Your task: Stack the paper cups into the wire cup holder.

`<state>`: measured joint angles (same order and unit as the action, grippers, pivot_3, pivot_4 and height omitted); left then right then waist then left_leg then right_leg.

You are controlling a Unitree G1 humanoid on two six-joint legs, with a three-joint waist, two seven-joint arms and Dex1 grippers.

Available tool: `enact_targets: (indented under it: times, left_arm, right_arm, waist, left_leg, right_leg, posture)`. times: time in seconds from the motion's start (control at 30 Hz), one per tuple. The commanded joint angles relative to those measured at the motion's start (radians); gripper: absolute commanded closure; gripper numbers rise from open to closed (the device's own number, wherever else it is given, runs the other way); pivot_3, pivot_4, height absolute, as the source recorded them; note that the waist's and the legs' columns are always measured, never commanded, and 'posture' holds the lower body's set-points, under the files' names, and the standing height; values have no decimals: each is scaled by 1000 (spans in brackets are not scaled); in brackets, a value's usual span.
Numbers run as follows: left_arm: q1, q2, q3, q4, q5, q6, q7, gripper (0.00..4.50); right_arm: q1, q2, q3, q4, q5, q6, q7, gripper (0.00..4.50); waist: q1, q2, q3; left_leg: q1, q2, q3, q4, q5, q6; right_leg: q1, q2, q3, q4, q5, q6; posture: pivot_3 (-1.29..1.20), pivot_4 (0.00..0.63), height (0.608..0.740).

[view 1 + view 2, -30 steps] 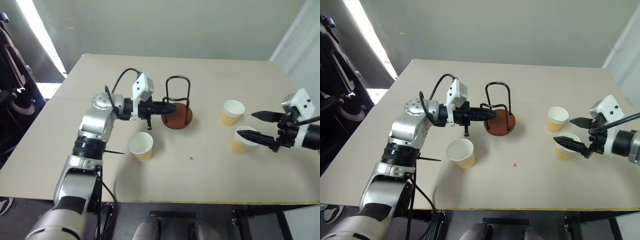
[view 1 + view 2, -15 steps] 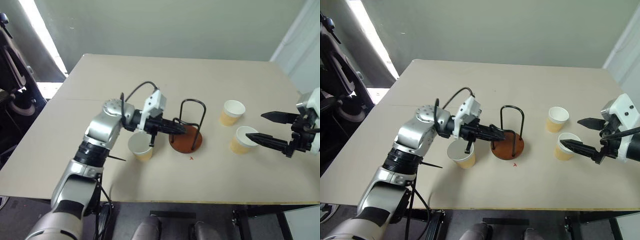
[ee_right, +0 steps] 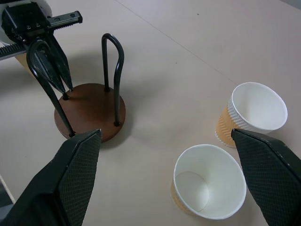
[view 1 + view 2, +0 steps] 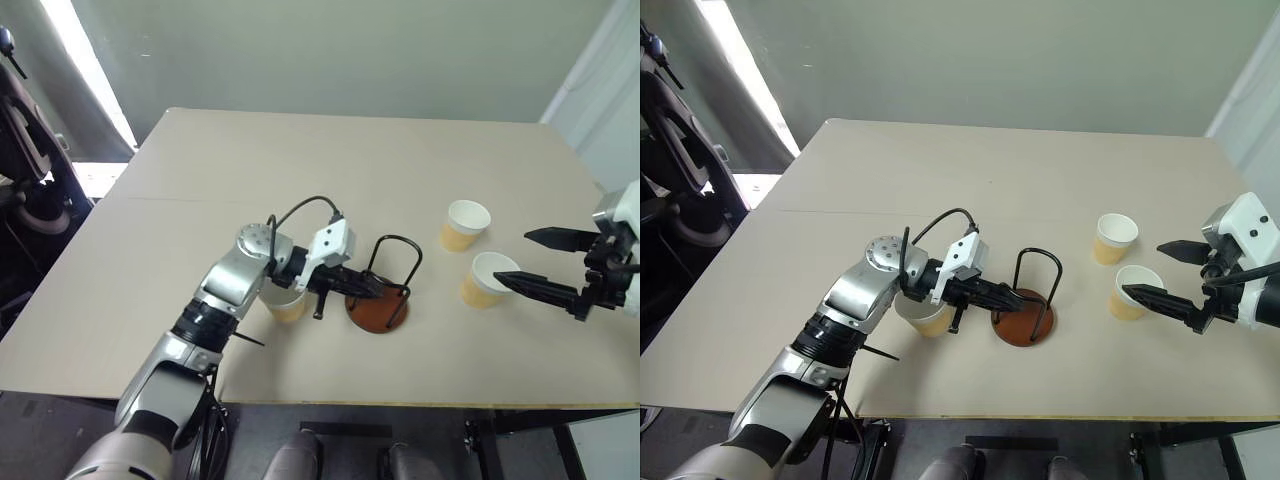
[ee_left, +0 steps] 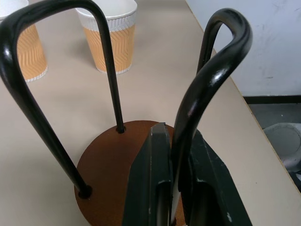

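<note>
Just right of frame centre, the left pincer point(image 4: 372, 288) is clenching one black loop of the wire cup holder point(image 4: 385, 300), its brown base sitting on the desk point(image 4: 330, 170) at lower centre. One paper cup point(image 4: 925, 317) is standing just behind that arm, partly hidden. Two more paper cups are standing at right: one point(image 4: 466, 224) farther back, one point(image 4: 485, 279) nearer, well apart from the holder. The right pincer point(image 4: 548, 263) is gaping wide at the right edge, its lower finger reaching over the nearer cup, grasping nothing. A grey wall is rising beyond the beige desk.
</note>
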<state>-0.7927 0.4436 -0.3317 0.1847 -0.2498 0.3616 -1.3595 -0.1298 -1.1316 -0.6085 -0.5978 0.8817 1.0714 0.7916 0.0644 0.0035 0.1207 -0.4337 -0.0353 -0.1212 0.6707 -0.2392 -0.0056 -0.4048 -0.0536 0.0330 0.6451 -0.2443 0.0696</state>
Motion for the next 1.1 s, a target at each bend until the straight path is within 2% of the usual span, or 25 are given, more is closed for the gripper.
enact_targets:
  times: [0.03, 0.3, 0.67, 0.77, 1.1]
  left_arm:
    - [15, -7, -1, -18, 3, -21, 4, 4481]
    - [29, -13, -2, -22, 5, -17, 6, 4481]
    - [29, -21, -11, -13, 11, -26, -11, 4481]
    - [28, -17, -11, -16, 2, -8, -24, 3679]
    - [32, 4, 13, -63, 3, -24, -6, 142]
  right_arm:
    - [3, -20, -35, -24, 18, -5, 16, 0]
    - [68, -52, -95, -101, 100, 26, 105, 0]
    - [46, -62, -69, -131, 175, 12, 82, 0]
    - [35, -65, -48, -123, 173, 4, 73, 0]
    - [-3, -67, 21, -104, 159, -23, 58, 0]
  waist:
    - [0, 0, 0]
    - [1, 0, 0]
    - [0, 0, 0]
    - [0, 0, 0]
    - [0, 0, 0]
  left_leg:
    - [0, 0, 0, 0, 0, 0]
    - [0, 0, 0, 0, 0, 0]
    - [0, 0, 0, 3, 0, 0]
    - [0, 0, 0, 3, 0, 0]
    - [-1, 0, 0, 4, 0, 1]
  right_leg:
    - [0, 0, 0, 0, 0, 0]
    - [0, 0, 0, 0, 0, 0]
    - [1, 0, 0, 0, 0, 1]
    - [1, 0, 0, 1, 1, 1]
    - [1, 0, 0, 1, 1, 2]
  posture:
    - [0, 150, 740]
    - [0, 150, 740]
    - [0, 150, 740]
    - [0, 150, 740]
    - [0, 150, 740]
